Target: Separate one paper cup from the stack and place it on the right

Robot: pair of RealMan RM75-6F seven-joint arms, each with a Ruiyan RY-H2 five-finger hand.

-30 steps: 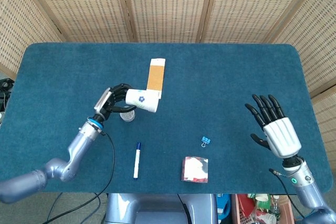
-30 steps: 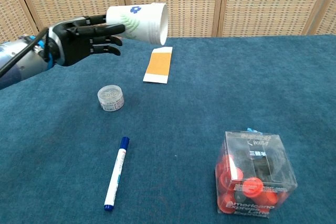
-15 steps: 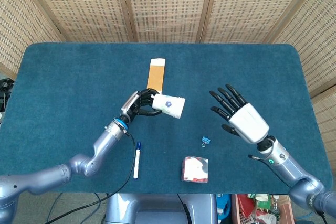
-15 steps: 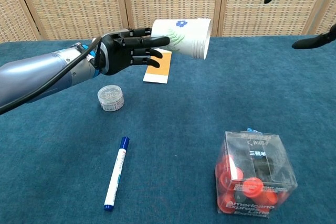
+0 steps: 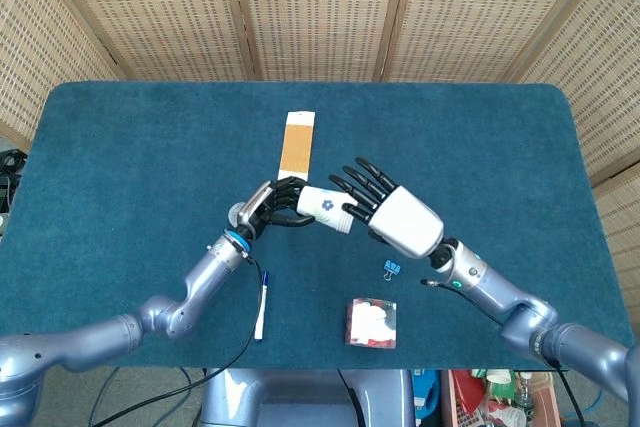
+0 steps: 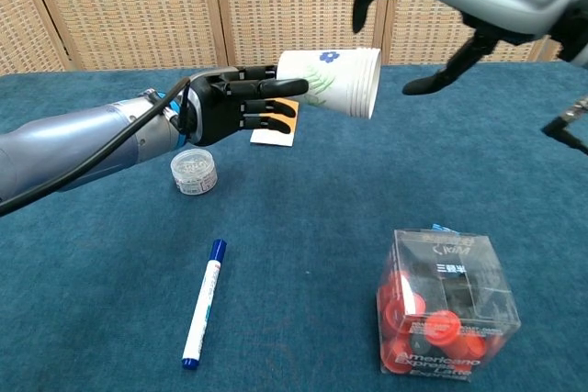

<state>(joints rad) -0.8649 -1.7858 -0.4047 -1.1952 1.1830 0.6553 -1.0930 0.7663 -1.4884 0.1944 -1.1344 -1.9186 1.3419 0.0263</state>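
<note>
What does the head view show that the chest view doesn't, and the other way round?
Only the head view shows the small blue binder clip lying on the table and the whole white back of the right robot hand spread above the cup mouth. Only the chest view shows the small round clear lidded container uncovered. Both show the left robot hand holding the white paper cup stack sideways, the blue-capped white marker, the orange and white card and the clear plastic box of red items.
</note>
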